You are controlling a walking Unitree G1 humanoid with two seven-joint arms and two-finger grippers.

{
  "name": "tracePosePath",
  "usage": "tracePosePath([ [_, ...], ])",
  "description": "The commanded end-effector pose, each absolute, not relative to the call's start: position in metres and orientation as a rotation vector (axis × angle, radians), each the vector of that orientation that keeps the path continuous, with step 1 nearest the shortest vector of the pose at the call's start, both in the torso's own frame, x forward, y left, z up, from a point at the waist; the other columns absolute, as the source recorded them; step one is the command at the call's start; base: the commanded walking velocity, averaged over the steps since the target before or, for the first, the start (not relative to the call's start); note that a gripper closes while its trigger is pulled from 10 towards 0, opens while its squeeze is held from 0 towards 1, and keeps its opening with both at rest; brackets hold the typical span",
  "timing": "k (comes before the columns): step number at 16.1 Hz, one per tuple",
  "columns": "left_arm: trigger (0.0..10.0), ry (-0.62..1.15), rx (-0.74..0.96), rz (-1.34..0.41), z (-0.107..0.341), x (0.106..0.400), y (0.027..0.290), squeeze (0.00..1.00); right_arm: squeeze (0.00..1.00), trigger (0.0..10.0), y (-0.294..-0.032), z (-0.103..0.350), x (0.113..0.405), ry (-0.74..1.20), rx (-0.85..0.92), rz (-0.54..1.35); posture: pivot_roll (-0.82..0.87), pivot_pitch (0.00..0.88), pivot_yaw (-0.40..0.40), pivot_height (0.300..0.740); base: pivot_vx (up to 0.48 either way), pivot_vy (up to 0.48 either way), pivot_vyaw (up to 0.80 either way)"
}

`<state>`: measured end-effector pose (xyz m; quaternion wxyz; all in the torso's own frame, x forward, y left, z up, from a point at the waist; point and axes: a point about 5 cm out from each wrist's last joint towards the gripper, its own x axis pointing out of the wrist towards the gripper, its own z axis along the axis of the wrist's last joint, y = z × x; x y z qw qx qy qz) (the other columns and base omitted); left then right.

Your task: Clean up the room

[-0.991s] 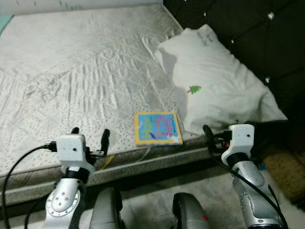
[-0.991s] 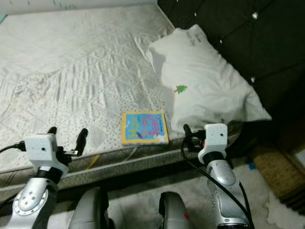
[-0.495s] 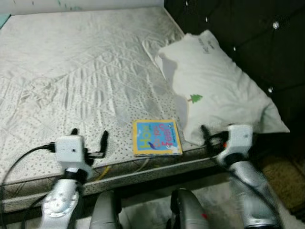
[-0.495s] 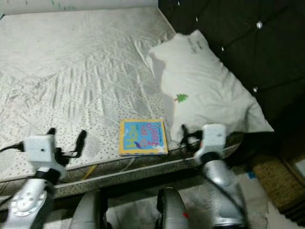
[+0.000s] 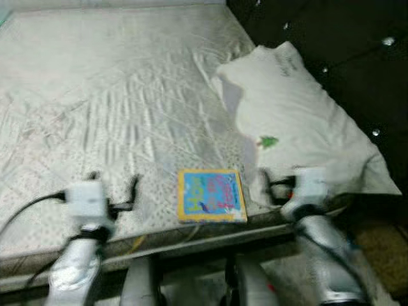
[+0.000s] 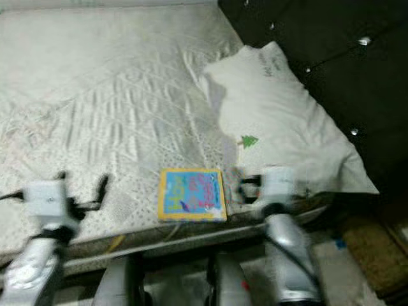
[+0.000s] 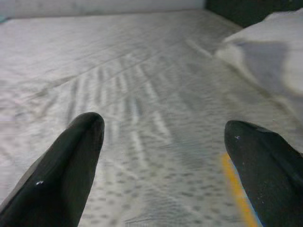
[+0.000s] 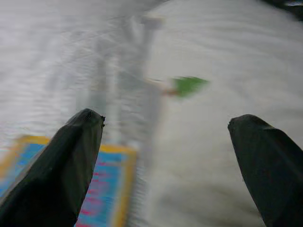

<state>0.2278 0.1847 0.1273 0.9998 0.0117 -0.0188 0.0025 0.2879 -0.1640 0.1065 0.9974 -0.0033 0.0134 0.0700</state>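
Our left gripper (image 5: 113, 187) is held out low over the near edge of the bed (image 5: 115, 95). Its two black fingers (image 7: 61, 165) are spread wide apart and hold nothing. Under them we see the pale quilted sheet with little dots.

Our right gripper (image 5: 273, 185) is held out the same way on the other side. Its fingers (image 8: 57, 161) are wide apart too, and empty. It sits just in front of the near corner of the pillow (image 5: 299, 121), close to the right side of the book (image 5: 211, 195). We cannot tell if it touches either one.

The book lies flat on the bed, right by the near edge, between our two grippers. It is closer to the right one. It is a square picture book with a yellow border, a blue cover and pink and red letters. The picture is blurry, so we cannot read the words.

The pillow is big, white and puffy. It has a small green tree on it. It lies to the right of the book, against a dark headboard (image 5: 344, 51) with shiny buttons.

Both silver arms reach forward from the bottom of the head views, bent up at the wrist. The grippers point at the bed. The arms look smeared.
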Motion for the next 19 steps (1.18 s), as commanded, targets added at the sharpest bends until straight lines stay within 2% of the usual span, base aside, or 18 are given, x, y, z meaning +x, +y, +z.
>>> tracePosePath([
  [1,10.0,-0.038,0.011,-0.009,0.127,0.227,0.179,0.0,0.0,10.0,-0.177,0.105,0.285,0.035,-0.024,0.099,0.0,0.172,-0.024,0.602,0.356,0.0,0.0],
  [7,10.0,-0.037,0.008,-0.01,0.127,0.227,0.179,0.0,0.0,10.0,-0.177,0.105,0.285,0.035,-0.022,0.102,0.0,0.173,-0.023,0.602,0.354,0.0,0.0],
  [9,10.0,-0.032,0.025,0.032,0.128,0.228,0.18,0.0,0.0,10.0,-0.168,0.096,0.289,0.1,-0.111,0.28,0.02,0.185,-0.016,0.602,0.0,0.0,0.0],
  [11,10.0,-0.032,0.027,0.031,0.128,0.228,0.181,0.0,0.0,10.0,-0.165,0.097,0.289,0.085,-0.119,0.29,0.02,0.179,-0.015,0.602,0.0,0.0,0.0],
  [14,10.0,-0.033,0.028,0.028,0.128,0.23,0.181,0.0,0.0,10.0,-0.164,0.098,0.291,0.081,-0.115,0.295,0.02,0.17,-0.013,0.602,0.0,0.0,0.8],
  [19,10.0,-0.039,0.039,0.008,0.129,0.234,0.178,0.0,0.0,10.0,-0.169,0.095,0.295,0.079,-0.089,0.249,0.02,0.154,-0.006,0.602,0.0,0.0,0.0],
])
